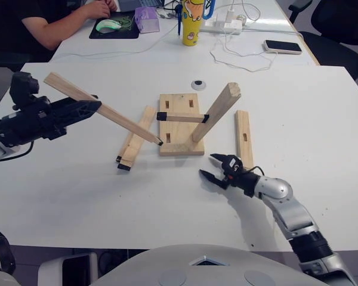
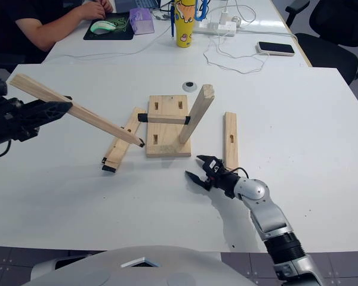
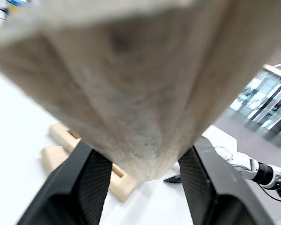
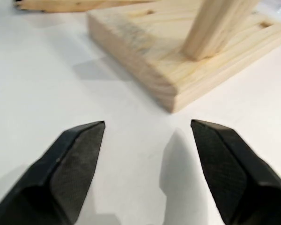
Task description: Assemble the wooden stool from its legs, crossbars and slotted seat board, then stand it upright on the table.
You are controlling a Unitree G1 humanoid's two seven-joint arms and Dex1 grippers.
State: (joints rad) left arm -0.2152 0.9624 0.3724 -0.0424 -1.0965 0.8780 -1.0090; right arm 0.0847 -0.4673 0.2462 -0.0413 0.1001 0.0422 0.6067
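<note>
- The seat board (image 1: pixel 180 136) is lying flat in the middle of the table (image 1: pixel 77 190) with its slots facing up, so the legs can be dropped in from above.
- One leg (image 1: pixel 218 113) is standing in the board's near right slot and leaning to the right. A crossbar (image 1: pixel 179 117) is reaching left from it across the board.
- The left gripper (image 1: pixel 89 106) is clamping a second leg (image 1: pixel 125 122) near its upper end. It is holding the leg slanted down to the right, with the tip at the board's near left corner, apparently lining up with a slot there.
- The right gripper (image 1: pixel 207 165) is sitting low over the table just near of the board. Its jaws are spread wide and empty, probably ready to steady the board.
- Two loose pieces (image 1: pixel 134 143) are waiting left of the board, and a slotted piece (image 1: pixel 243 137) is waiting on its right.
</note>
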